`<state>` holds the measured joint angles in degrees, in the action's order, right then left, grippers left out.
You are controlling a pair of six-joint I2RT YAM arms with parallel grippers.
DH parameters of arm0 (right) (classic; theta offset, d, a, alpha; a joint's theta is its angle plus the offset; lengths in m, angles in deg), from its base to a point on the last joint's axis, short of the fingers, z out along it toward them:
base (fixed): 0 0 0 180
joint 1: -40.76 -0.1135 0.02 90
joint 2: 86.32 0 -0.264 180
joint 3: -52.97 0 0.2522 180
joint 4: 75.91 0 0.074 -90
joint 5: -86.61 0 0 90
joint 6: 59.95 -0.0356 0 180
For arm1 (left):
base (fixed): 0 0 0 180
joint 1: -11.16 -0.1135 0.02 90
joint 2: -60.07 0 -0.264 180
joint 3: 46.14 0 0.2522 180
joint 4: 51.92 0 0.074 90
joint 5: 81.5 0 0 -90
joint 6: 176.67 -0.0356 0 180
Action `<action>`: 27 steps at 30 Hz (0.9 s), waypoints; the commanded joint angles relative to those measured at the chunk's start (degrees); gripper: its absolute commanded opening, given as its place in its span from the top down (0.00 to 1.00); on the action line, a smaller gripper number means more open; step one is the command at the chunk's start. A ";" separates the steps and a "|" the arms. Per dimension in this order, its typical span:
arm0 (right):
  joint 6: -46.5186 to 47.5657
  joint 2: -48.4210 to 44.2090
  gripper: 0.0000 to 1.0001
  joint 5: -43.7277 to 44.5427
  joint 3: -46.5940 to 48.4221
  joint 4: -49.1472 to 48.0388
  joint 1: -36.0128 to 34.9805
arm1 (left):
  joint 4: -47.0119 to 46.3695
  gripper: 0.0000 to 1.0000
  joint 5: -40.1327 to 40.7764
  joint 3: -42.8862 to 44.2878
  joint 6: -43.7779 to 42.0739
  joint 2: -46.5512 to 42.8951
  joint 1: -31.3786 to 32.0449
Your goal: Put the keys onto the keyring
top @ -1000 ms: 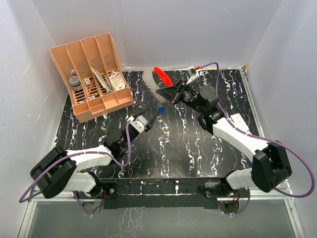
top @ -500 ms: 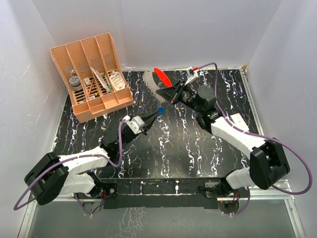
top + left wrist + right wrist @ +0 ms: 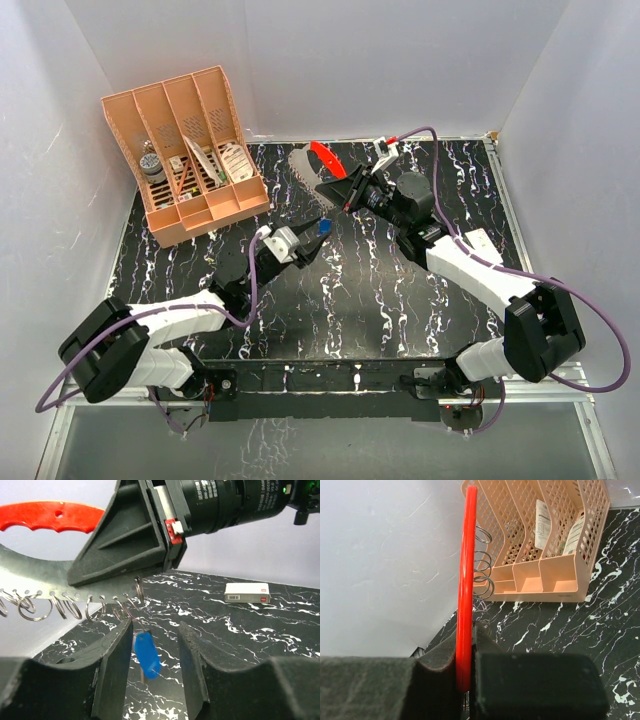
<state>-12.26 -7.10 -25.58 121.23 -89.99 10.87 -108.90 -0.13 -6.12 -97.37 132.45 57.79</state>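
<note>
The keyring is a red curved grip (image 3: pixel 322 155) with a pale metal side (image 3: pixel 35 572) that carries several small wire rings (image 3: pixel 70 607). My right gripper (image 3: pixel 345 190) holds it raised over the table's far middle, shut on the red edge (image 3: pixel 466 580). The key, a tiny one with a blue head (image 3: pixel 148 655), hangs below those rings, apparently from one of them. It also shows in the top view (image 3: pixel 324 228). My left gripper (image 3: pixel 156 630) is open around the key, which is nearer the left finger (image 3: pixel 117 665) and apart from the right one.
An orange slotted file organiser (image 3: pixel 190 150) holding papers and small items stands at the back left, also visible behind the keyring (image 3: pixel 545 540). A small white box (image 3: pixel 247 592) lies on the black marbled table (image 3: pixel 350 300). White walls enclose the sides and back.
My left gripper has narrowed a little around the blue key, moving slightly. The right gripper keeps hold of the keyring, which has tilted a little.
</note>
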 commanded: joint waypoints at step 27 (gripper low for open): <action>3.72 -1.35 1.00 2.11 0.68 -1.19 -1.65 | -5.29 0.63 3.62 4.42 3.29 4.59 0.21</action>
<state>-9.88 -7.10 -24.27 121.21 -88.92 9.76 -111.02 2.19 -3.65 -94.03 137.06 57.79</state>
